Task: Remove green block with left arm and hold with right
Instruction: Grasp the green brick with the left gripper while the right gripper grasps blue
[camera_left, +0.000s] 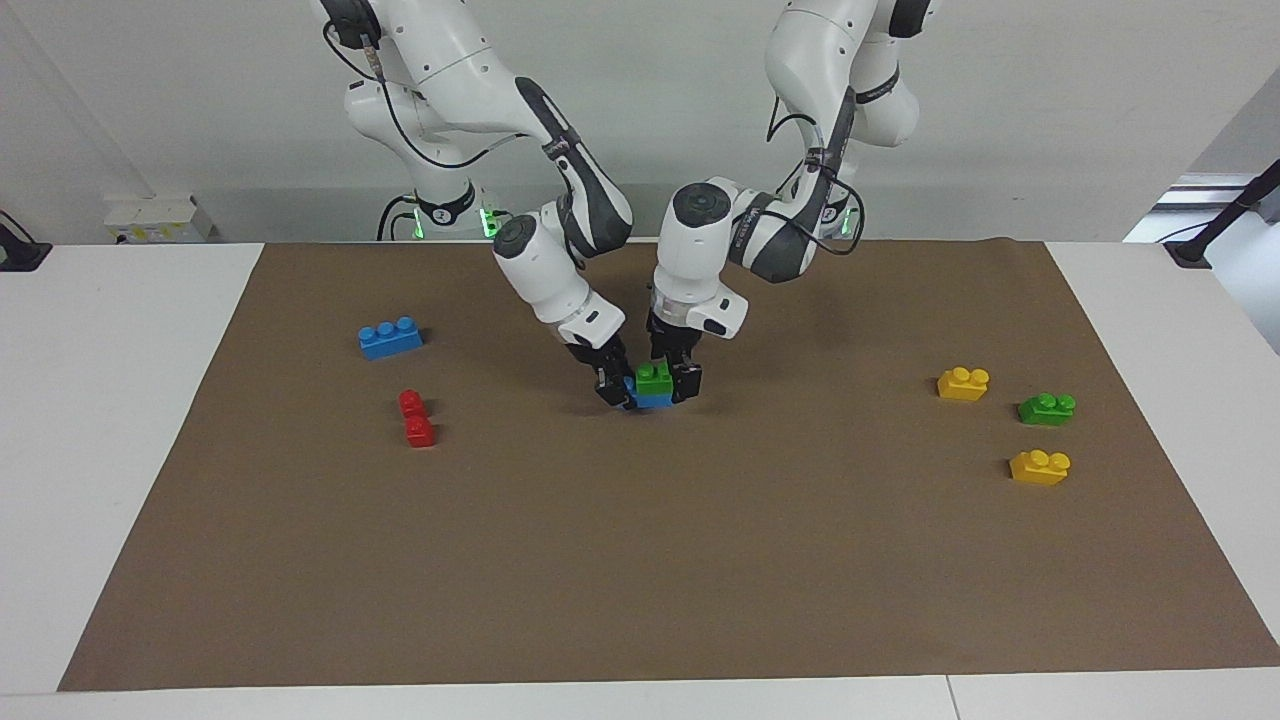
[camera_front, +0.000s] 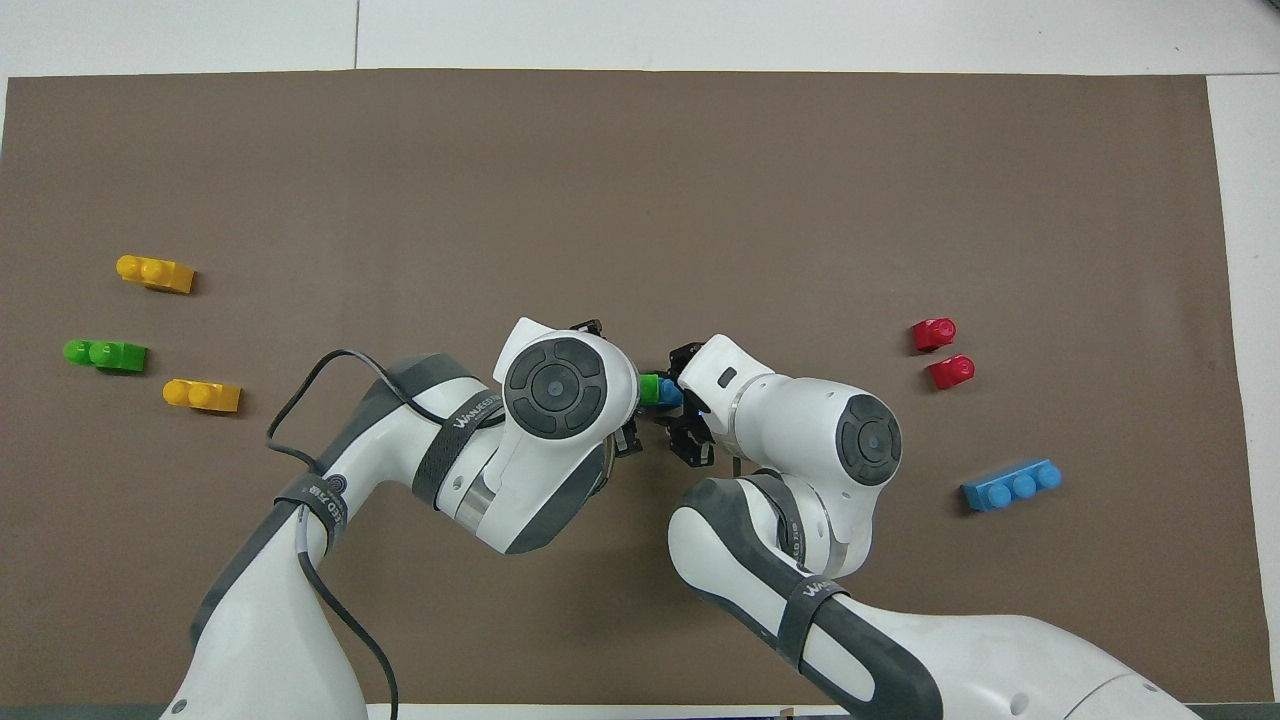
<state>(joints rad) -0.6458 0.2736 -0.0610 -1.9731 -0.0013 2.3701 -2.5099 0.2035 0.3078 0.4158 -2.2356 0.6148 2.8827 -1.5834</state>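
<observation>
The green block (camera_left: 655, 378) is stacked on a short blue brick (camera_left: 655, 400) in the middle of the brown mat; in the overhead view the green block (camera_front: 648, 388) shows between the two wrists. My left gripper (camera_left: 668, 382) is down at the green block, its fingers spread on either side of it. My right gripper (camera_left: 612, 388), with the small blue light, is at the end of the blue brick toward the right arm, with fingers either side of that brick and a gap between them. In the overhead view the wrists hide most of the stack.
A second green block (camera_left: 1047, 408) and two yellow bricks (camera_left: 963, 383) (camera_left: 1040, 467) lie toward the left arm's end. Two red bricks (camera_left: 416, 420) and a long blue brick (camera_left: 390, 338) lie toward the right arm's end.
</observation>
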